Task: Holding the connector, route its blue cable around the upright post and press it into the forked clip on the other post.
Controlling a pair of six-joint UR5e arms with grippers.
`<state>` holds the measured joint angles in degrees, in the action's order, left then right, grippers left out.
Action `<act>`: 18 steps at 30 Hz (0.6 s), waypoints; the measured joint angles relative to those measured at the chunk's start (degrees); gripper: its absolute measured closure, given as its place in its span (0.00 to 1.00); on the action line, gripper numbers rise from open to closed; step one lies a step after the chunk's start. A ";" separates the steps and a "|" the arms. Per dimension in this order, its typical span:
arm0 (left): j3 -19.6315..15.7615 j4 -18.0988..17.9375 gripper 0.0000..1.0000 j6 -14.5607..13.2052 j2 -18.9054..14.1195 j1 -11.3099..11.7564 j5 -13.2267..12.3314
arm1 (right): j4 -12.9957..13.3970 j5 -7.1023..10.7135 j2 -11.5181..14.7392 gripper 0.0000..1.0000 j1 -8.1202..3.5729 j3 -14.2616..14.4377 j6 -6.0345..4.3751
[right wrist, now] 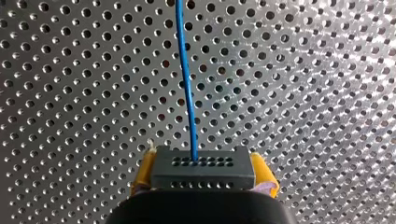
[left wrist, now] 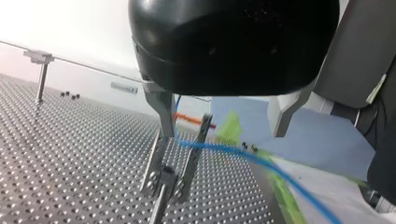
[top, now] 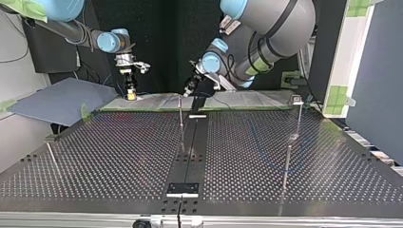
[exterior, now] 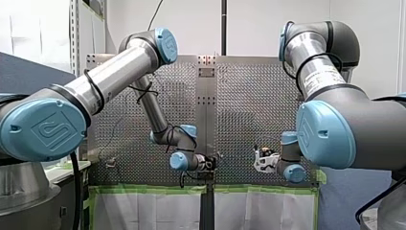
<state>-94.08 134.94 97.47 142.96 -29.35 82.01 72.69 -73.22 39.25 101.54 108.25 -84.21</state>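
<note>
Holding hand: my right gripper (right wrist: 204, 173), closed across the two short ends of the connector (right wrist: 203, 161), one of the yellow pads (right wrist: 262, 173) pressed on each side; nothing else in its grasp.
Connector: dark grey block with rows of small holes on its face; well apart from the forked clip (left wrist: 180, 158), off toward the top view's left.
Connector handling: judged light, rigid and hard-sided. The flat ends suit the present grip. A sideways pull from the cable could twist it between the pads.
Blue cable (right wrist: 187, 84): a single thin strand leaving the connector's holed face. At the forked clip it crosses between the two prongs. Whether it is fully seated there cannot be told.
Cable handling: judged limp, slightly springy and slick. It answers to pulling, not pushing. The best hold for pressing down is close beside the forked clip, and hard tension risks straining it at the connector.
Forked clip: two metal prongs splayed in a V atop a thin post.
Free hand: my left gripper (left wrist: 223, 130), directly above the forked clip, spread wide and empty. One of its metal fingers (left wrist: 163, 109) is just beside the cable.
Upright post (top: 297, 118): well apart from the forked clip, toward the top view's right. A faint blue curve shows near its foot; whether the cable wraps it is unclear.
Table (right wrist: 303, 93): perforated metal, beneath the forked clip.
</note>
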 joint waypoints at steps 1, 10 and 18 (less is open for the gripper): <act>-0.10 -0.10 0.03 0.00 -0.01 -0.05 -0.25 | -0.01 0.02 0.00 1.00 0.01 0.00 0.00; -0.34 -0.65 0.03 0.16 -0.02 -0.43 -1.31 | -0.15 0.17 0.00 1.00 0.04 0.01 0.00; -0.35 -1.38 0.03 0.18 -0.02 -0.10 -0.61 | -0.17 0.17 0.00 1.00 0.10 0.00 0.00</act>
<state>-94.44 133.56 97.64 142.94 -29.45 81.40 72.52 -73.05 39.25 101.63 108.25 -84.22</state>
